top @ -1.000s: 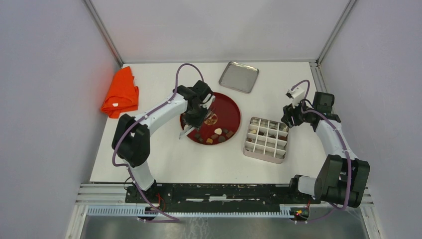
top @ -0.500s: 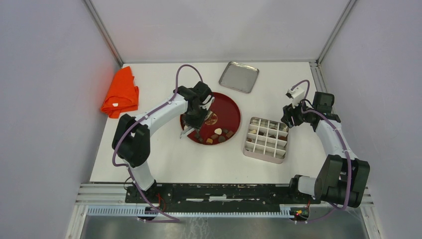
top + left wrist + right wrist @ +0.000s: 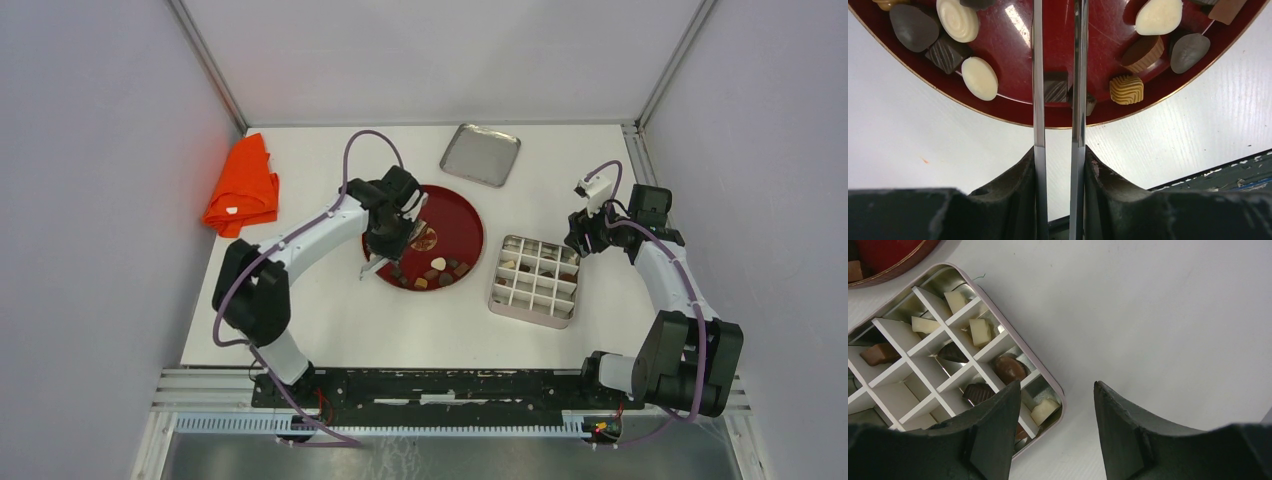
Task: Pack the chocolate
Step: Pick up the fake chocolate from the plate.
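Left wrist view: dark square chocolate point(image 3: 1054, 86) lies beneath the tongs held by the left gripper point(image 3: 1057, 15) at the 6 o'clock rim of the red plate point(image 3: 1013, 107), where its 3 o'clock neighbour point(image 3: 1089, 103) could be knocked off as it is lifted.

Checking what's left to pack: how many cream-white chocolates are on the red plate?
3 in the left wrist view: a swirled white round and a white oval at left, a white piece at top right. More may lie outside the frame.

dark brown, tan and cream chocolate point(image 3: 1126, 89), a gold-rimmed red plate point(image 3: 1013, 60), an orange cloth point(image 3: 243, 187).
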